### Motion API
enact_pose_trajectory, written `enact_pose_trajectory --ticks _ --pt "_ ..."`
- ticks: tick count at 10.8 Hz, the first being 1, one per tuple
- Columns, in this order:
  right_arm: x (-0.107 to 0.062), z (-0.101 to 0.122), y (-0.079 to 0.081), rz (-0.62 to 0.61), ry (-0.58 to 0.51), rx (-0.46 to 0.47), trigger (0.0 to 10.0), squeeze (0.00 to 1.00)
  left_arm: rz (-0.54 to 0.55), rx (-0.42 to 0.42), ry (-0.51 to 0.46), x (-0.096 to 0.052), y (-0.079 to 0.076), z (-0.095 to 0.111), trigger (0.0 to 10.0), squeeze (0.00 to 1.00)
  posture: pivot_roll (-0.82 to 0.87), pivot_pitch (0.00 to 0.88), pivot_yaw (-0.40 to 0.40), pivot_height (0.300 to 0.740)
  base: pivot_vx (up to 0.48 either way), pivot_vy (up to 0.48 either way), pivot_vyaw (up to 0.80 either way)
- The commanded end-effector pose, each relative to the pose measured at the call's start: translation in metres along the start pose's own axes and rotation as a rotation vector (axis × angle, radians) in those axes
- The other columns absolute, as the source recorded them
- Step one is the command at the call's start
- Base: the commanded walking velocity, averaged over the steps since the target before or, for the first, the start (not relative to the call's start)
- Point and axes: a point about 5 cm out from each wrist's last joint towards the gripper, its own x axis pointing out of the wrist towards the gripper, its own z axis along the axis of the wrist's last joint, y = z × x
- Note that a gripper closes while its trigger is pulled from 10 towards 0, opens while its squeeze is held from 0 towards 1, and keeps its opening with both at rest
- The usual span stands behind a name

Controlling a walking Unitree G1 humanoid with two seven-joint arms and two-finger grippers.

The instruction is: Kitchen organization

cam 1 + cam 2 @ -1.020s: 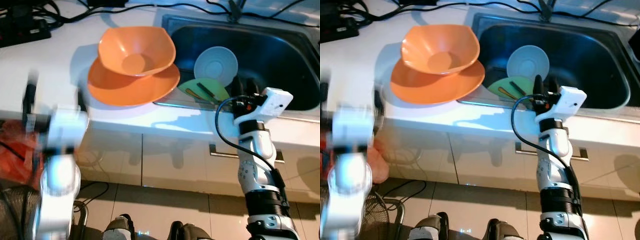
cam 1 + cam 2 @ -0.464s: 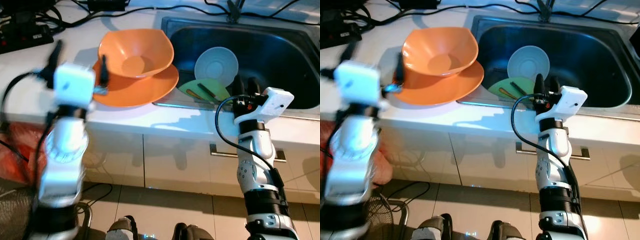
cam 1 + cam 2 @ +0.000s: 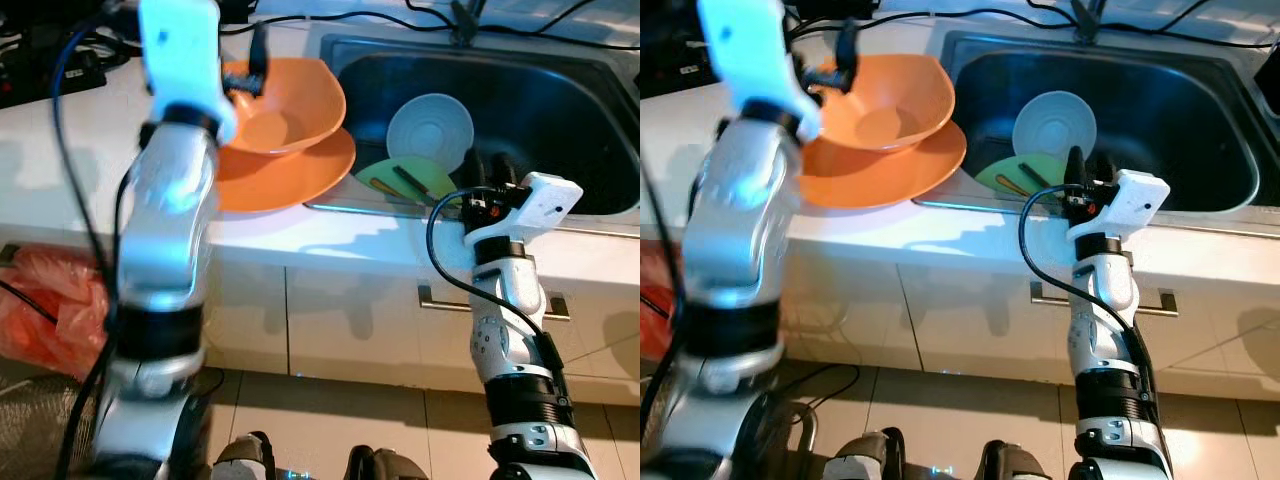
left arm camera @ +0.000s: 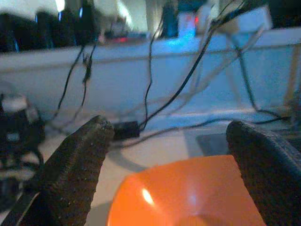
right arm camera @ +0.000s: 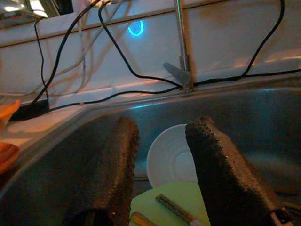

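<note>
White kitchen countertop (image 3: 60, 150): runs across the head views, with pale cabinet fronts (image 3: 350, 320) below. Its far edge is cut off at the top of the frame, where black cables (image 3: 330, 15) trail across.

Stainless steel sink basin (image 3: 560, 110): set into the counter on the robot's right. Interior is dark; its right end is cut off by the frame edge.

Silver left arm (image 3: 165, 250): raised in front of the counter, blurred, and covering part of the counter and the left side of the orange dishes.

Wide orange plate (image 3: 300, 175): on the counter just left of the sink, its right rim reaching the sink edge. Left portion hidden behind the arm.

Deep orange bowl with squared rim (image 3: 290, 105): sits on the plate, upright.

Orange plastic bag (image 3: 45, 310): on the floor at lower left, partly cut off.

White round dish (image 3: 430, 130): in the sink, tilted up against the basin.

Green plate (image 3: 400, 180): lies in the sink just before the white dish, with 2 thin utensils on it; their type cannot be made out. Its near edge is partly hidden by the right gripper.

Left gripper (image 4: 171, 150): raised above the left side of the orange bowl, 2 fingers spread wide, nothing between them.

Right gripper (image 5: 160, 165): at the sink's front edge, pointing at the white dish, fingers parted by a moderate gap and holding nothing.
</note>
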Motion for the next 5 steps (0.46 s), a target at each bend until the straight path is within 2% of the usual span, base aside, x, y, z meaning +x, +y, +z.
enact_pose_trajectory --ticks 1,3,5 --pt "-0.004 -0.007 -0.006 -0.023 0.031 -0.004 10.0 0.00 0.026 -0.011 0.047 0.007 0.006 -0.002 10.0 0.00 0.13 0.150 -0.015 0.740 0.000 0.000 0.00" --pt "-0.003 -0.008 -0.004 -0.020 0.034 -0.001 10.0 0.00 0.138 -0.054 0.153 0.020 0.023 -0.012 10.0 0.00 0.13 0.150 -0.014 0.740 0.000 0.000 0.00" --pt "-0.003 -0.008 -0.002 -0.013 0.035 0.003 10.0 0.00 0.187 -0.044 0.247 0.022 0.032 -0.025 10.0 0.00 0.13 0.148 -0.013 0.740 0.000 0.000 0.00"
